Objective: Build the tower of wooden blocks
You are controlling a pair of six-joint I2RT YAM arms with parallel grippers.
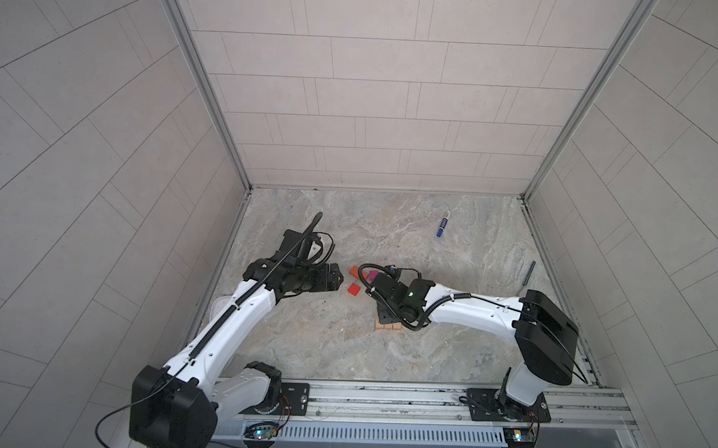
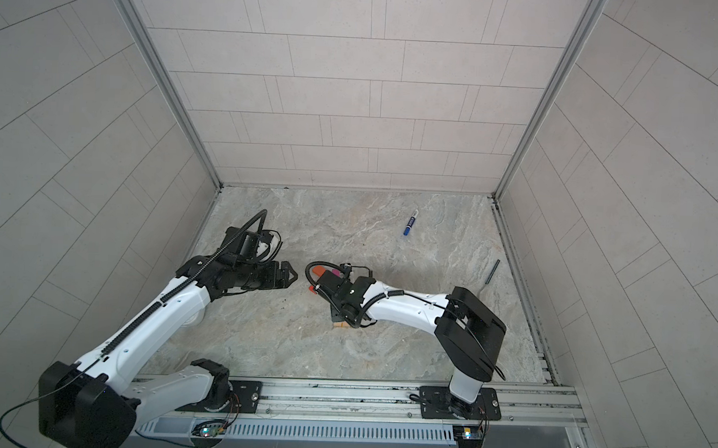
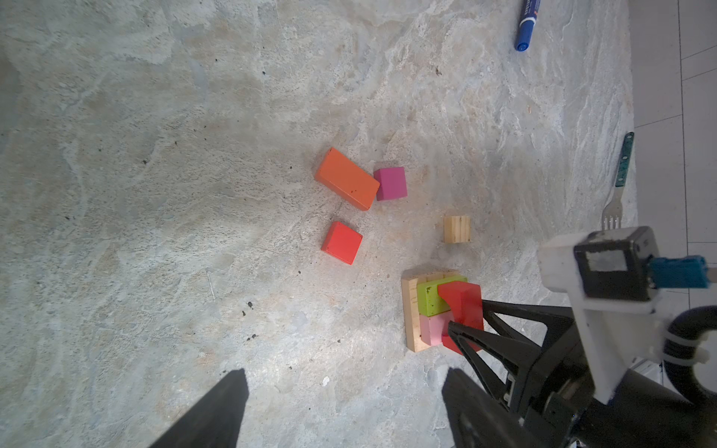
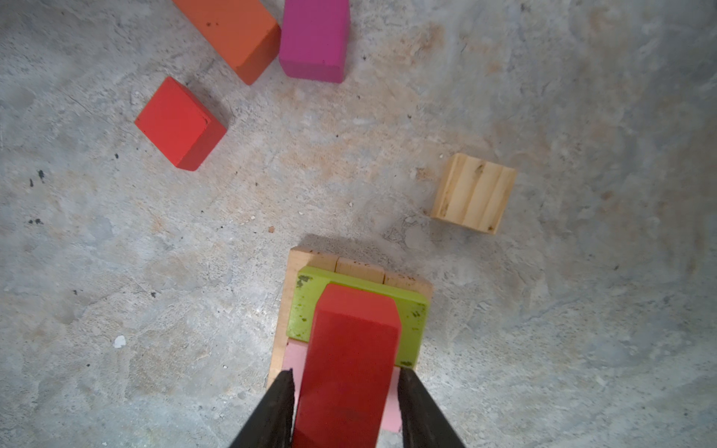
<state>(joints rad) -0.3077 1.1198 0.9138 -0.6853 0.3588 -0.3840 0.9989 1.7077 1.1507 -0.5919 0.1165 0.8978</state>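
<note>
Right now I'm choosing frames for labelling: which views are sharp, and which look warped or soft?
Both top views: wide-angle bends the wall tiles, red cube tiny. Left wrist view: crisp orange brick, soft shadows. Right wrist view: red arch sharp, corners blurred.

The small plain block (image 4: pixel 473 192) is bare wood with lines in it, while the red arch (image 4: pixel 351 364), red cube (image 4: pixel 180 122) and orange brick (image 4: pixel 232 35) wear smooth, dull paint. The lime-green brick (image 4: pixel 310 314) has dark chipped spots in its paint. The table (image 4: pixel 116 271) looks like rough grey stone, and the fork (image 3: pixel 620 180) has shiny metal prongs.
</note>
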